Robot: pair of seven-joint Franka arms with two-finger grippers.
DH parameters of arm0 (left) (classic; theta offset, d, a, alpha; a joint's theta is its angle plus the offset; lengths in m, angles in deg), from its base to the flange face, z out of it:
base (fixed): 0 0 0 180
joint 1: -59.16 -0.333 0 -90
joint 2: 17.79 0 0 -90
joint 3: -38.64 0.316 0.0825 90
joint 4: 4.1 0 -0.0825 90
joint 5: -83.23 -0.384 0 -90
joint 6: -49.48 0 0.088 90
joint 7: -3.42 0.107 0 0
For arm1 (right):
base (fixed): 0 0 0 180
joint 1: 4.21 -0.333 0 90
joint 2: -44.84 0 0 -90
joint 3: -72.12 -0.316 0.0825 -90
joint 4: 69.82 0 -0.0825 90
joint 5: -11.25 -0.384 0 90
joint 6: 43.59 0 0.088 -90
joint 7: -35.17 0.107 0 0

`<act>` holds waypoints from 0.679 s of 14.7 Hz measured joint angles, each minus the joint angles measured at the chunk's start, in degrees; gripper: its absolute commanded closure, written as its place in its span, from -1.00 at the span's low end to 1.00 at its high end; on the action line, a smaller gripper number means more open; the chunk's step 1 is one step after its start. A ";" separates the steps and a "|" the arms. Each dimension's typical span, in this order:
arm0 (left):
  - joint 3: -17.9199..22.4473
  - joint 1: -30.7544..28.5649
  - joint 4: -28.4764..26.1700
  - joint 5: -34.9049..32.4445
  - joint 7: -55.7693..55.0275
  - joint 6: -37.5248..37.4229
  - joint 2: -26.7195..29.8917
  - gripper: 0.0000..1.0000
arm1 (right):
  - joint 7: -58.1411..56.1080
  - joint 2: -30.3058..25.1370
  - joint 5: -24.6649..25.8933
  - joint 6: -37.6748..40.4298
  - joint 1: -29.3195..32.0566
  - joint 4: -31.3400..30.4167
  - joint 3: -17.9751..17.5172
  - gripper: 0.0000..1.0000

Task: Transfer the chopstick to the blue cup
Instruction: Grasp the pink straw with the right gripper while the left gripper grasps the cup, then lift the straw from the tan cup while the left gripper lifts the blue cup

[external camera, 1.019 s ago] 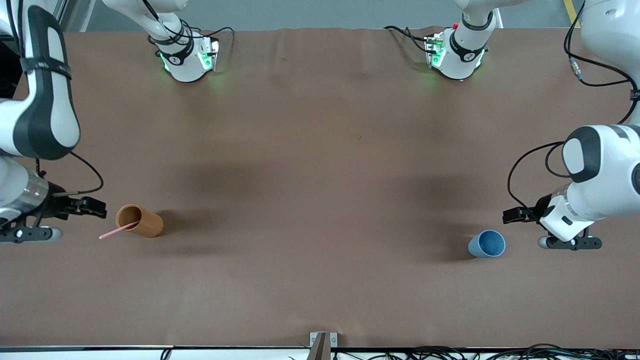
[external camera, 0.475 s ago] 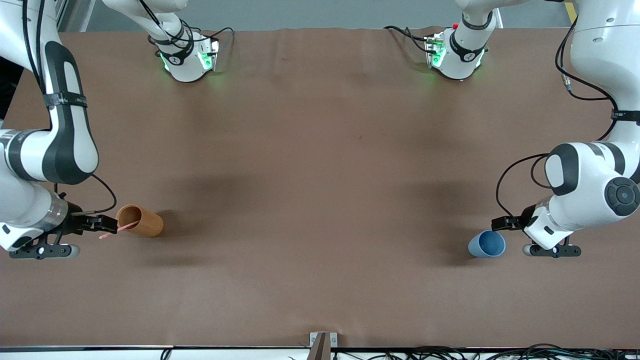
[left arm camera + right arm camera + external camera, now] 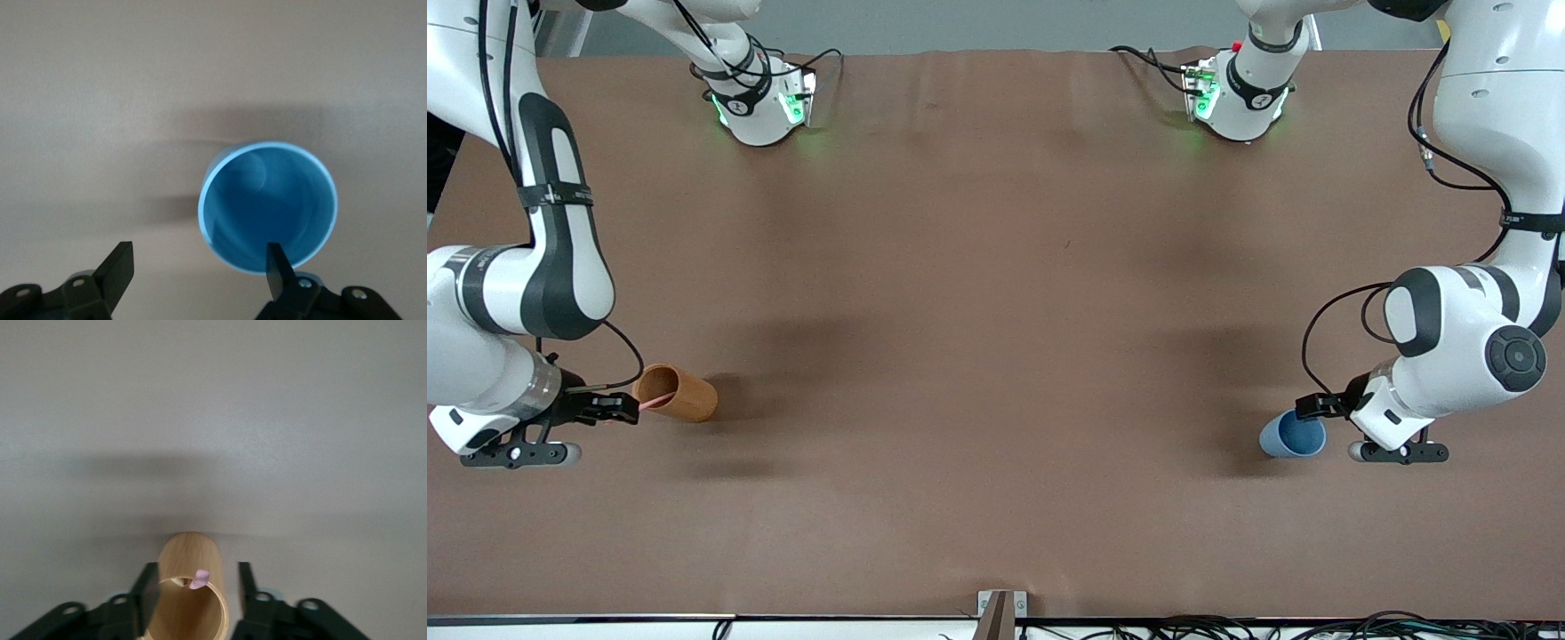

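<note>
The pink chopstick leans out of a brown wooden cup near the right arm's end of the table. My right gripper is open at the stick's upper end, over the cup's mouth. In the right wrist view the open gripper has a finger on each side of the wooden cup, with the pink tip between them. The blue cup stands near the left arm's end. My left gripper is open and empty just above its rim. In the left wrist view one finger overlaps the blue cup.
The brown table cloth is bare between the two cups. The arm bases stand along the edge farthest from the front camera. Cables lie along the nearest edge.
Both arms have swung in from the table's ends. The right gripper came over the chopstick's outer end at the wooden cup. The left gripper came to the blue cup's rim.
</note>
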 measured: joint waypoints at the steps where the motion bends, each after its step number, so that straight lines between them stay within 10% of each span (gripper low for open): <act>1: -0.03 0.06 0.21 0.00 -0.03 0.00 -0.01 -0.73 | 0.06 0.00 -0.02 0.00 0.00 0.00 0.00 0.40; 6: -0.03 0.12 1.24 0.00 -0.03 1.73 -1.71 -0.31 | 0.13 0.00 -0.05 0.00 0.00 0.00 0.00 0.93; 10: -0.04 0.18 2.10 0.00 0.00 2.51 -3.27 0.76 | 0.21 -0.02 -0.26 0.12 0.00 0.31 -0.01 0.93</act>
